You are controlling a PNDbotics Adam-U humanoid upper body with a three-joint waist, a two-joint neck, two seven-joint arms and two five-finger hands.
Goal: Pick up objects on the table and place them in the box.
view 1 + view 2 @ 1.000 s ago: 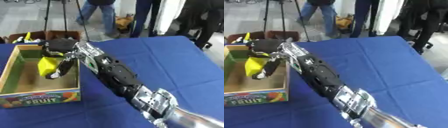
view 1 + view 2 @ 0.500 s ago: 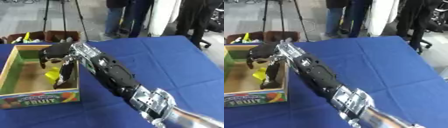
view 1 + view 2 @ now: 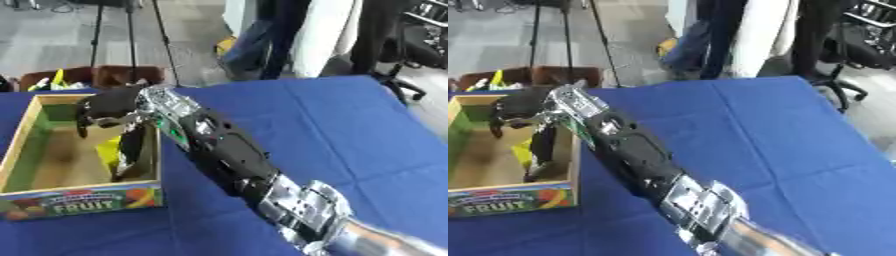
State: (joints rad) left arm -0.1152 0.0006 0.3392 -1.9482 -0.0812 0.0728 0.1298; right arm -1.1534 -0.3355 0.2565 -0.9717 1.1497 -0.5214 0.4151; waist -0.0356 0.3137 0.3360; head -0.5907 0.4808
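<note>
My right arm (image 3: 227,155) reaches from the lower right across the blue table to the wooden box (image 3: 79,200) with "FRUIT" on its front, at the left. My right hand (image 3: 109,106) hangs over the box's inside, open, its fingers (image 3: 131,150) reaching left and its thumb pointing down. A yellow object (image 3: 108,150) lies inside the box, on its floor and beside the fingers; it also shows in the right eye view as the yellow object (image 3: 525,151). My left hand is out of sight.
The blue tablecloth (image 3: 332,135) stretches to the right of the arm. Beyond the table's far edge stand a brown bin (image 3: 96,76) with yellow-green items, tripod legs (image 3: 131,30) and people's legs (image 3: 280,35). An office chair (image 3: 411,55) is at the far right.
The hand held the yellow object above the box, lowered it inside and let go. The object now rests on the box's floor, and the fingers hang open beside it.
</note>
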